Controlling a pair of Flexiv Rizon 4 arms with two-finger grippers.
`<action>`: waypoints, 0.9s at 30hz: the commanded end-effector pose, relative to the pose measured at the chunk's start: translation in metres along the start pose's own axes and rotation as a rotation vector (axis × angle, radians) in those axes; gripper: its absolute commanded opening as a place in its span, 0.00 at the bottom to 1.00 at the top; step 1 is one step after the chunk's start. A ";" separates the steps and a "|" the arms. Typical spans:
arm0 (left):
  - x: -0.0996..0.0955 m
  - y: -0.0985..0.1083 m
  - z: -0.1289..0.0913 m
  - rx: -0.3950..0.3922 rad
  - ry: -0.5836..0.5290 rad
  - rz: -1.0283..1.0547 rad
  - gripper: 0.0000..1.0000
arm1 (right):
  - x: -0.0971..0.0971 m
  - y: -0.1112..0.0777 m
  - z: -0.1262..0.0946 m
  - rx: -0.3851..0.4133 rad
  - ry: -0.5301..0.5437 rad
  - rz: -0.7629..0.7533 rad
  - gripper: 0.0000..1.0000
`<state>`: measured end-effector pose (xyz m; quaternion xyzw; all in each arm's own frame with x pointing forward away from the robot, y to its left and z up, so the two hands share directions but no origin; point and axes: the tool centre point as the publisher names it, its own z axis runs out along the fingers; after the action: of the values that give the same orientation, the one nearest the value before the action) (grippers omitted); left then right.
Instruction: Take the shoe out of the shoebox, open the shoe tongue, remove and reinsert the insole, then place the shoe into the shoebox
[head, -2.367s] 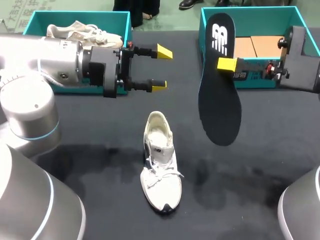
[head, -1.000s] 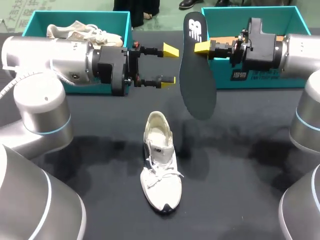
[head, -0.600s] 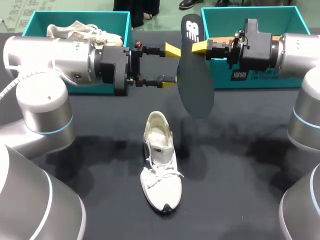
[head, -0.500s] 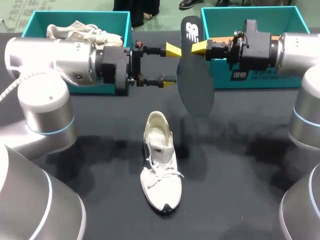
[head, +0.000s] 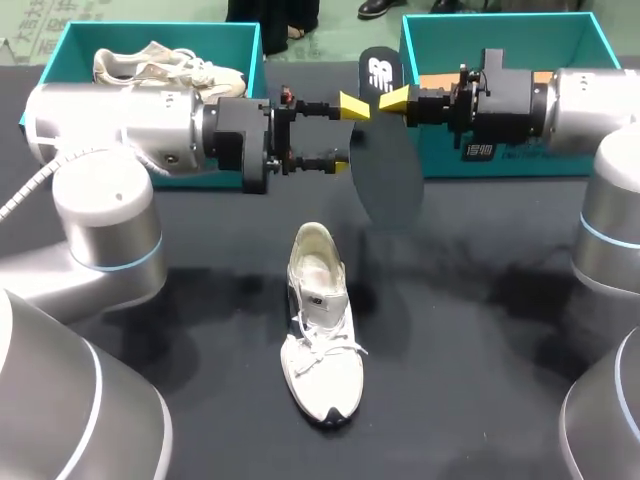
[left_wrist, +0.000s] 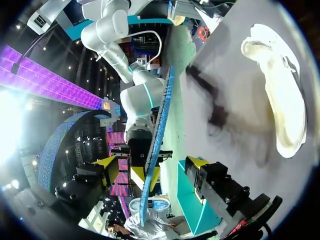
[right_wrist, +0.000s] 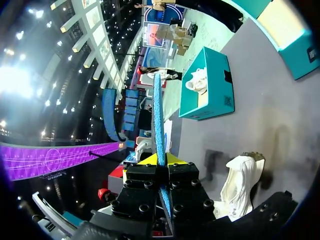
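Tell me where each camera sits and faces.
Head view: above and behind, looking down at the table; left claw and right claw show, the right shut on the dark flat insole.
Left wrist view: on the left arm, facing the insole's edge between its open fingers.
Right wrist view: on the right arm, looking along the insole its fingers clamp.
All share the insole and white lace-up shoe.
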<state>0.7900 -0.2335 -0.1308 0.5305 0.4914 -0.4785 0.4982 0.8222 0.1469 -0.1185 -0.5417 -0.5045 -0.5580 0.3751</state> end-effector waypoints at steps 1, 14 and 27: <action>0.001 0.005 0.007 0.006 0.004 0.005 0.73 | -0.005 0.018 0.018 0.031 0.002 0.003 0.00; 0.002 0.004 0.012 0.013 0.007 0.010 0.49 | -0.009 0.025 0.026 0.045 0.014 0.021 0.00; 0.007 0.013 0.008 -0.027 0.027 0.009 0.44 | -0.011 0.024 0.026 0.030 0.011 0.032 0.00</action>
<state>0.8033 -0.2393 -0.1359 0.5325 0.4999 -0.4650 0.5004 0.8537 0.1634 -0.1281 -0.5395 -0.5031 -0.5467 0.3962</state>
